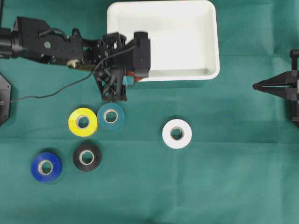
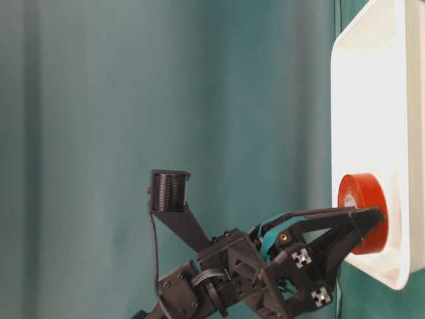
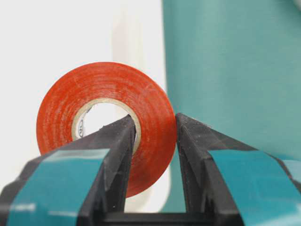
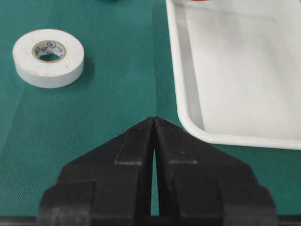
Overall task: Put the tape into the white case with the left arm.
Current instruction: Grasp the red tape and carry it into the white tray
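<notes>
Surface [image 1: 224, 177]: green cloth, matt, fine weave visible. White case [image 1: 212, 42], upper centre of overhead view: smooth moulded plastic, slight sheen. Red tape [image 3: 106, 125]: glossy film, faintly streaked, on a pale card core. White tape [image 4: 48, 57]: satin. Left fingers [image 3: 115, 155]: matt black grainy plastic, bound with smooth teal tape.

The overhead view looks straight down on the green desk [image 1: 210, 177]. The table-level view appears turned sideways, close in. Each wrist camera looks along its own gripper; all share the white case [image 1: 208, 44].
</notes>
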Tool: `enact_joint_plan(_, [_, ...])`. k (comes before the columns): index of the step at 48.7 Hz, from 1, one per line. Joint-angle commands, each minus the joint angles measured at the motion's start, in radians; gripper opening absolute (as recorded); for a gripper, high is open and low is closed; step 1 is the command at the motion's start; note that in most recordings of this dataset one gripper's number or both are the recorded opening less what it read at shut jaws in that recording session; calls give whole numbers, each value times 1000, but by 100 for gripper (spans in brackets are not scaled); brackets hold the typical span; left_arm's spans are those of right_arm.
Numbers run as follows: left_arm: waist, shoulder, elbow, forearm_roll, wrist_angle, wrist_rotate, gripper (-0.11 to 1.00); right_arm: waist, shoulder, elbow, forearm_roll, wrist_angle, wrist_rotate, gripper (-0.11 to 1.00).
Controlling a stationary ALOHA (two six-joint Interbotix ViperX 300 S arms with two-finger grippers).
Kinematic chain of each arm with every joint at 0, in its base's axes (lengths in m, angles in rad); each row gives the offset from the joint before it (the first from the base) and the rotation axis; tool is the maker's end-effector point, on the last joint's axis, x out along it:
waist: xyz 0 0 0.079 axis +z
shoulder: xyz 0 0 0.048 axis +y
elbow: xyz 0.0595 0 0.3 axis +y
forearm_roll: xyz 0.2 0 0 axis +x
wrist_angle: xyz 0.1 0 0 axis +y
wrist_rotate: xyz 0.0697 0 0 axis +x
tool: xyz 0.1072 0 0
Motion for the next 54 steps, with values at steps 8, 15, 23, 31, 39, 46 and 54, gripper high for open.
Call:
enact_joint_plan(8, [60, 6, -12, 2, -12, 17, 25, -3, 6, -11, -2, -8, 2, -9])
enact_joint_plan(15, [66, 17, -11, 2, -25, 18, 25, -3, 6, -11, -2, -8, 2, -9])
enact_joint_plan(23, [64, 18, -11, 2, -29, 18, 25, -3, 6, -11, -2, -8, 2, -9])
enact_joint_plan(31, [66, 18, -9, 2, -28, 20, 25, -3, 6, -11, -2, -8, 2, -9])
enact_joint_plan(39, [64, 18, -3, 3, -29, 20, 25, -3, 6, -11, -2, -8, 2, -9])
enact_joint_plan(46, [66, 18, 2, 3, -29, 17, 50, -3, 6, -11, 0, -8, 2, -9])
enact_joint_plan(54, [64, 14, 9, 2, -28, 18, 93, -3, 6, -11, -2, -8, 2, -9])
